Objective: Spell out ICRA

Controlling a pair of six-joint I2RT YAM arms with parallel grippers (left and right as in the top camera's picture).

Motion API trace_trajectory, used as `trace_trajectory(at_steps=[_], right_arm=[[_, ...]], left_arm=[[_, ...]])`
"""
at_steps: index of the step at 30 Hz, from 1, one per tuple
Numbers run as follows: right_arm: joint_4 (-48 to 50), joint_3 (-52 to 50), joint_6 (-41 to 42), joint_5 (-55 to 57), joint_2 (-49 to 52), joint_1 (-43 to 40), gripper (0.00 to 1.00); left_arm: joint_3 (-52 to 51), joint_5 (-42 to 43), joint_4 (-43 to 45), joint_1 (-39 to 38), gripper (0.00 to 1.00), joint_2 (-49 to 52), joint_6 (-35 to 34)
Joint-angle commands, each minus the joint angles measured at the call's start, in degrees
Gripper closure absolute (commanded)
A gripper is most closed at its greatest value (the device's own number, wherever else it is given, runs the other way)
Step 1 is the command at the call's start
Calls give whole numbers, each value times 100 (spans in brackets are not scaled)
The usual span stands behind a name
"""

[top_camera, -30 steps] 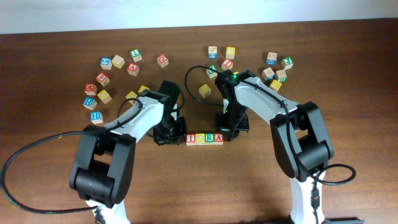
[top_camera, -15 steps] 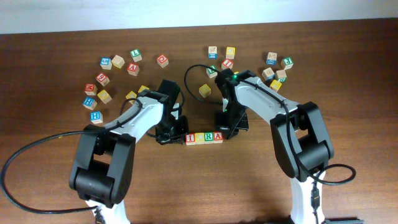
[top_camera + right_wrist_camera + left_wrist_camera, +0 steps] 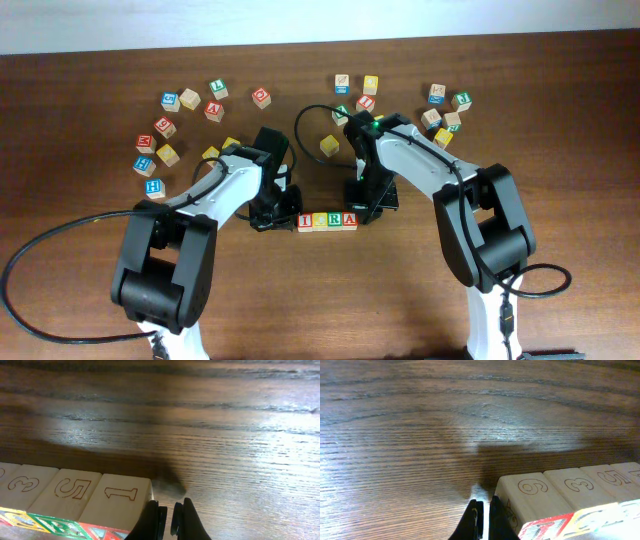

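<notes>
Your ICRA cubes (image 3: 328,221) sit in a touching row on the table (image 3: 400,300), between the arms. The left end effector (image 3: 288,219) and right end effector (image 3: 362,213), both closed and empty, sit just beside the row's ends. Retreat crookedly and you could knock the row askew. Spare cubes (image 3: 329,146) lie well behind and block nothing.

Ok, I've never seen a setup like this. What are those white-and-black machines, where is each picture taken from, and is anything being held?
Those are two robot arms at a dark wooden table. The wide picture looks down from above; the two close-ups come from a camera on each wrist. In the middle lies a row of four pale-wood letter cubes spelling ICRA. More coloured letter cubes lie scattered farther back. The left gripper and right gripper are both shut, one at each end of the row, holding nothing.
</notes>
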Motion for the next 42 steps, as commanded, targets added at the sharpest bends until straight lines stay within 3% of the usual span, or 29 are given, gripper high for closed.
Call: trace_trajectory(at_steps=[1,7,17,18,19,20,23,26,27,28,29,30,34,37,39,42], right_arm=[[26,-13,42,-61,-22,120,95],[7,-11,42,-15,-24,116,91],[-627,568,-26,507,-24,-186,84],[-809,745,-50,619,-24,-269,76],[-966,911,-181,627,-24,-337,55],[-1255,1167,-286,629,-24,-422,43],[-2002,1845,-286,916,-79,-599,33],[-2640,2702,-387,1078,-507,-667,5],[-2765,2876,-415,1080,-809,-658,2],[-2806,2905,-415,1080,-1147,-649,2],[-2889,2903,-415,1088,-1488,-649,2],[-3010,2903,-415,1152,-1899,-640,2],[-3257,2702,-411,1665,-3097,-260,2],[-3187,1742,-188,1681,-4218,402,2],[-2758,833,13,1860,-4953,719,2],[-1836,-621,92,1980,-6120,879,2]], left_arm=[[-33,-210,-94,-37,100,31,74],[-31,-291,-94,-37,95,31,76],[542,-1259,-754,-31,95,28,76],[691,-1510,-957,0,96,28,74],[872,-1637,-1163,63,96,28,76],[1054,-1694,-1370,142,97,17,76],[1687,-1950,-1958,378,98,-103,79],[2444,-2083,-2498,675,93,-605,273],[2625,-2085,-2697,765,90,-925,275],[2695,-2083,-2837,815,75,-1237,295],[2697,-2083,-2992,850,42,-1611,297],[2697,-2085,-3176,866,1,-1950,317],[2680,-2085,-3644,863,1,-2946,313],[2354,-2083,-3866,863,1,-3790,240],[1775,-2085,-3663,863,1,-4242,184],[-125,-2083,-2583,863,1,-5346,-221]])
